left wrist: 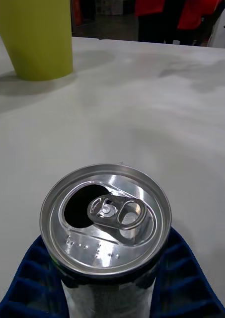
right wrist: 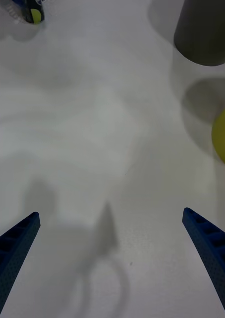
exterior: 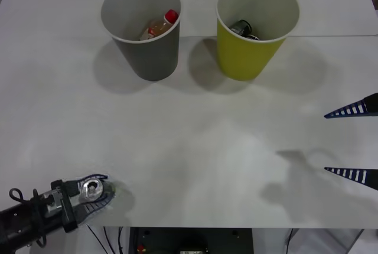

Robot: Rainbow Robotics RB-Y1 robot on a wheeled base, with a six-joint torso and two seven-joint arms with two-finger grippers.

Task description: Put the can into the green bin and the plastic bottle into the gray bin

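Note:
A silver can [exterior: 91, 189] with an opened pull-tab top [left wrist: 106, 218] stands upright at the table's front left corner. My left gripper [exterior: 94, 192] is shut on it, its blue fingers [left wrist: 184, 283] pressed on both sides. Another can [exterior: 241, 28] lies inside the green bin [exterior: 251, 53] at the back right. The plastic bottle [exterior: 160, 25], red-capped, leans inside the gray bin [exterior: 147, 53] at the back left. My right gripper [exterior: 354, 142] hangs open over the table's right side, with nothing between its fingers [right wrist: 18, 238].
The two bins stand side by side near the far edge, a small gap between them. In the right wrist view the gray bin [right wrist: 204, 35] and the green bin [right wrist: 224, 134] lie at the right edge. The white table [exterior: 195, 147] stretches between the bins and both grippers.

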